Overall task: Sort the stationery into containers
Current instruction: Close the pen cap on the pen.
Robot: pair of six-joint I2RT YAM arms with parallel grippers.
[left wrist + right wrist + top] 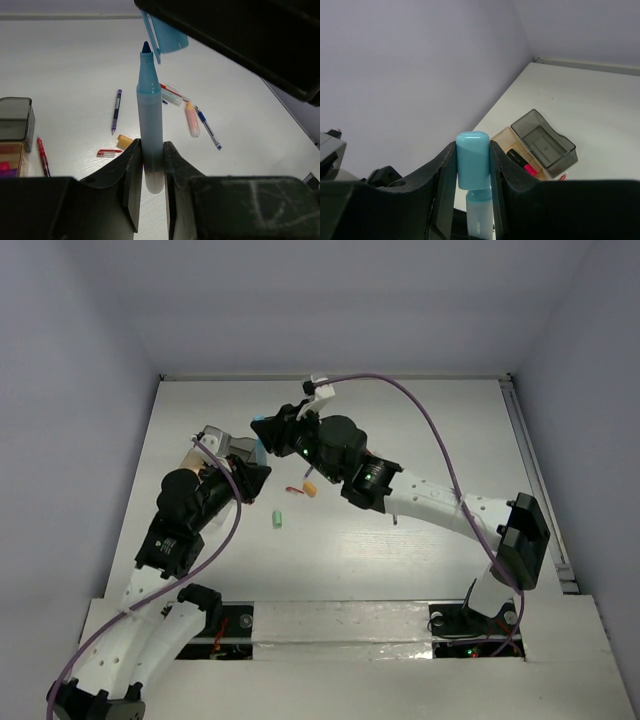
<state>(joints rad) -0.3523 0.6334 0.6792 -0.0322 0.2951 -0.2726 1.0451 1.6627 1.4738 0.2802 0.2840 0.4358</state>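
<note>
My left gripper (152, 150) is shut on the lower barrel of a pale-blue highlighter (150, 125), which stands upright with its dark tip bare. Just above that tip hangs its pale-blue cap (170, 37), pinched in my right gripper (473, 150). In the right wrist view the cap (473, 157) sits between the fingers with the highlighter barrel (479, 215) directly under it. The two grippers meet over the table's left middle, by the cap (260, 452). The containers lie close by: a clear-grey box (545, 145) joined to a tan one (512, 145) that holds a pink highlighter (530, 169).
Loose stationery lies on the white table: a purple pen (117, 111), a red pen (42, 156) beside the containers (15, 117), an orange cap (124, 141), a red cap (109, 153), a peach highlighter (192, 120), a blue pen (208, 128). A green piece (277, 519) lies nearer the arm bases.
</note>
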